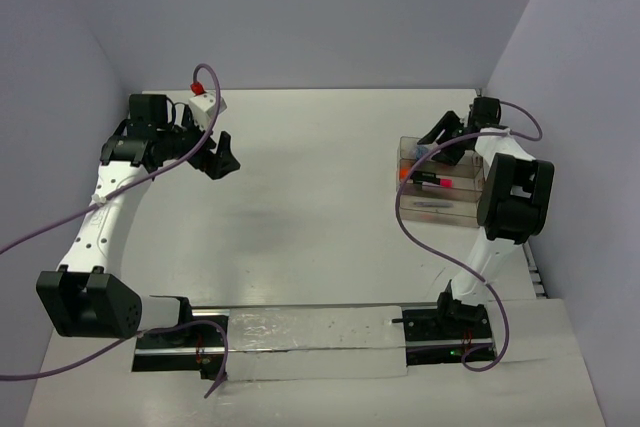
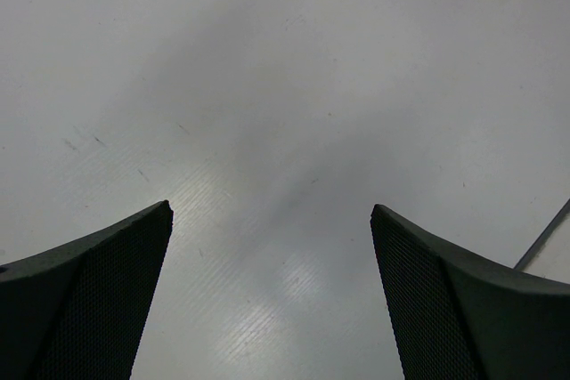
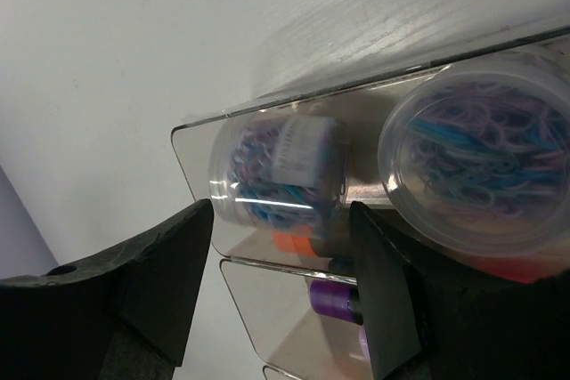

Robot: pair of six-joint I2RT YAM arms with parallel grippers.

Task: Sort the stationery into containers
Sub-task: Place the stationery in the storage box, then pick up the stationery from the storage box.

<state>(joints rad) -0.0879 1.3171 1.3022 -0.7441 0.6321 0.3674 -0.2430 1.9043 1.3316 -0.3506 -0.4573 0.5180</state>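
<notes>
Right gripper (image 3: 283, 211) is spread wide. A small round jar (image 3: 276, 162) full of coloured loops lies on its side right at the tips, in the end compartment of the smoky tray (image 3: 191, 157); can't tell if the fingers actually touch it. A second jar (image 3: 485, 157) sits beside it in the same compartment. The next compartment holds a purple marker (image 3: 334, 298). Left gripper (image 2: 272, 211) is also wide open, holding nothing, over bare table (image 2: 267, 86) well away from the tray.
</notes>
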